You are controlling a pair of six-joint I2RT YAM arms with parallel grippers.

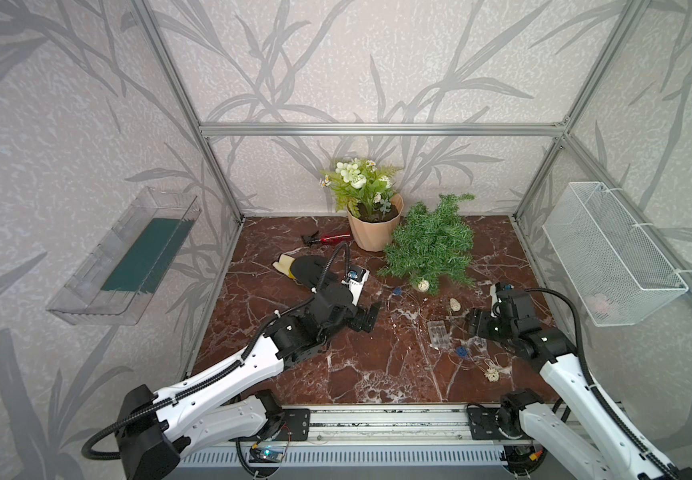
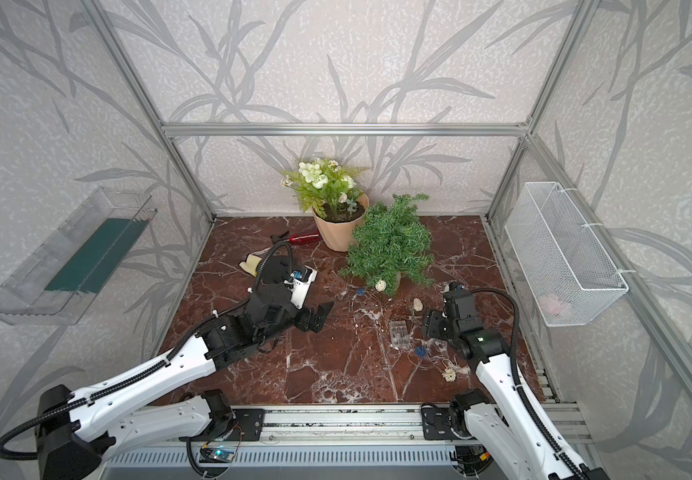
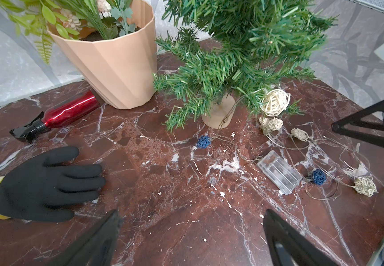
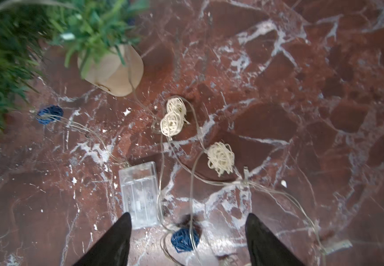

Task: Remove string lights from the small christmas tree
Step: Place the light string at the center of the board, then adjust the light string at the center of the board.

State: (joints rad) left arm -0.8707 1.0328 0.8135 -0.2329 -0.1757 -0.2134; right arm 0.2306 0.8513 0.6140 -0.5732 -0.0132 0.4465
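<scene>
The small christmas tree (image 1: 431, 245) stands at the back right, on a tan base (image 3: 218, 112). The string lights (image 4: 221, 159) lie mostly on the marble in front of it, with cream and blue balls spread around a clear battery box (image 1: 438, 333). One cream ball (image 3: 275, 102) hangs against the lowest branches, and a wire loop runs by the base. My right gripper (image 4: 188, 216) is open just above a blue ball (image 4: 184, 239) and holds nothing. To the left, over bare marble, my left gripper (image 3: 192, 214) is open and empty.
A peach pot (image 1: 373, 232) with a white-flowered plant touches the tree's left side. A red spray bottle (image 1: 333, 238) and a black glove (image 1: 306, 270) lie at the back left. A wire basket (image 1: 610, 253) hangs on the right wall, a clear tray (image 1: 128, 257) on the left.
</scene>
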